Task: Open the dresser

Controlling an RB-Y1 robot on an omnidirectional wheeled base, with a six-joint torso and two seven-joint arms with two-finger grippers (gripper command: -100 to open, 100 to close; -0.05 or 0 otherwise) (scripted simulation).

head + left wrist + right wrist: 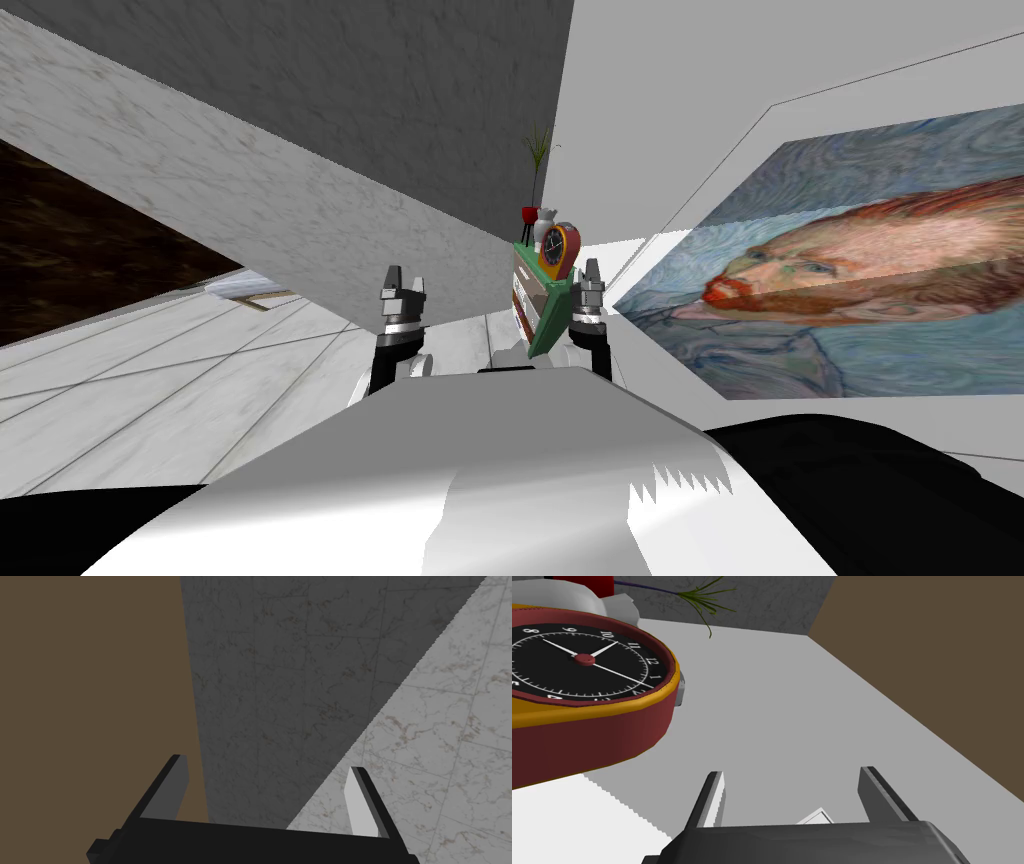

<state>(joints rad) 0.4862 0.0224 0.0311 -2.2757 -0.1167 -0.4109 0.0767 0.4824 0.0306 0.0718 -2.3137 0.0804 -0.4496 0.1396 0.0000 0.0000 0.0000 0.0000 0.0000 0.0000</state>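
Grey-fingered right gripper (pixel 792 796): was spread, pinching nothing.
Left gripper (pixel 270 796): was spread, empty, at dresser's 9 o'clock, apart from it.
Dresser (pixel 547 318): green, stood at my 12 o'clock, right gripper just beside its 3 o'clock side.
Clock (pixel 587 676): red-yellow, sat on the dresser, at 10 o'clock from right gripper.
Vase (pixel 545 225), red pot (pixel 527 212): stood behind clock.

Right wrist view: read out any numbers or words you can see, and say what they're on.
"8": clock dial, white on black.
"9": same dial.
"10": same dial.
"11": same dial.
"12": same dial.
"1": same dial.
Other numerals on the dial: cut off or too slanted to read.
No other text.
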